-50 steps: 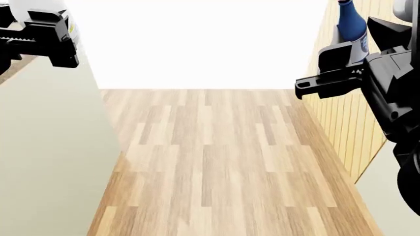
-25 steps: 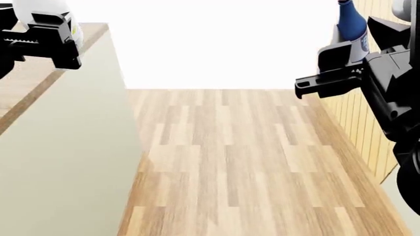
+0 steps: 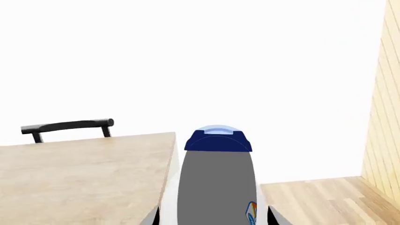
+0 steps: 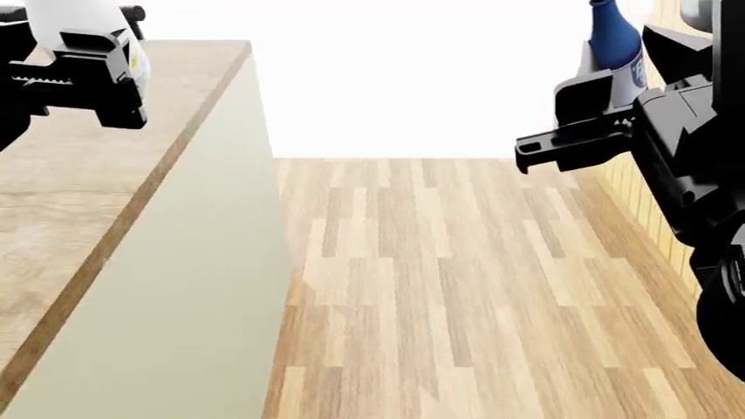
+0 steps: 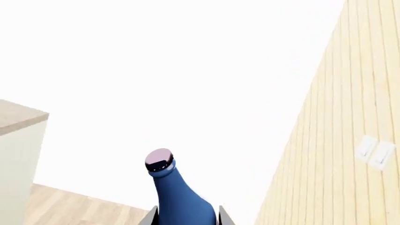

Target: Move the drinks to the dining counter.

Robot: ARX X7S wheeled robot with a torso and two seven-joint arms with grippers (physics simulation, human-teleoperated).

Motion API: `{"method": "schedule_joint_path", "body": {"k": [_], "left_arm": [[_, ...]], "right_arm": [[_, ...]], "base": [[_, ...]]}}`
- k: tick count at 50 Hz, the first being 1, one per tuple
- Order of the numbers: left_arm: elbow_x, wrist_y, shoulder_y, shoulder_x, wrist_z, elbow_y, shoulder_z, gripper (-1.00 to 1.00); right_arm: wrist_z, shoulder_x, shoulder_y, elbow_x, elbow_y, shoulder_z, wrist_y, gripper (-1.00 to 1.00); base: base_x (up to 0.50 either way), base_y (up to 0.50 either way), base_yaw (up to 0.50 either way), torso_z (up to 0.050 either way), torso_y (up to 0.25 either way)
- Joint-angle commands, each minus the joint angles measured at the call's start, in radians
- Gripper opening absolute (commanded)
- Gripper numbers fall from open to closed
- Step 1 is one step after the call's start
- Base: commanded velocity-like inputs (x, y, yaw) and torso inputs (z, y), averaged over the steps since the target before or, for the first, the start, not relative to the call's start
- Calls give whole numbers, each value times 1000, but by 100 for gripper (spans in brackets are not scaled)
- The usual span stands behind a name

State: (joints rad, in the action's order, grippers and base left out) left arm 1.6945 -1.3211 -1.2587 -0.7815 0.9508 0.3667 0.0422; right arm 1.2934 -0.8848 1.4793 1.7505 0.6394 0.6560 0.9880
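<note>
My left gripper (image 4: pixel 82 74) is shut on the small white bottle (image 4: pixel 70 17) and holds it upright over the dining counter (image 4: pixel 105 218), near its right edge. In the left wrist view, the bottle's blue cap (image 3: pixel 218 139) and grey-shaded body (image 3: pixel 216 187) stand between the jaws of the left gripper (image 3: pixel 216 219), with the counter's light wood top (image 3: pixel 81 173) beside them. My right gripper (image 4: pixel 599 96) is shut on the slim dark-blue bottle (image 4: pixel 613 39), held high over the floor at the right. The right wrist view shows that bottle's neck (image 5: pixel 178 197) rising from the right gripper (image 5: pixel 185 219).
Wood-plank floor (image 4: pixel 466 288) runs between the counter's olive-green side (image 4: pixel 198 288) and a yellow slatted wall (image 5: pixel 337 140) carrying a light switch (image 5: pixel 375 152). A black chair back (image 3: pixel 67 126) shows beyond the counter's far edge. The counter's corner (image 5: pixel 18 117) appears in the right wrist view.
The counter has slid rightward and now fills more of the head view's left side, so the left gripper with its bottle hangs above the wood top. Both grippers keep their bottles.
</note>
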Motion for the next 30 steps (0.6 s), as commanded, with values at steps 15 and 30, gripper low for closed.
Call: {"method": "schedule_joint_path", "body": {"k": [15,30], "left_arm": [[-14,24,-3,-5,-9,0,16,-100],[-15,33,-7,-11,-13,-1,26,-100]], "right_arm": [[-2,-1,9,-18,-3,3,10,-100],[-4,8,28,-14,-13,11,17,-100]], "base": [[-2,500,0,1,1],[-2,500,0,0,1]]}}
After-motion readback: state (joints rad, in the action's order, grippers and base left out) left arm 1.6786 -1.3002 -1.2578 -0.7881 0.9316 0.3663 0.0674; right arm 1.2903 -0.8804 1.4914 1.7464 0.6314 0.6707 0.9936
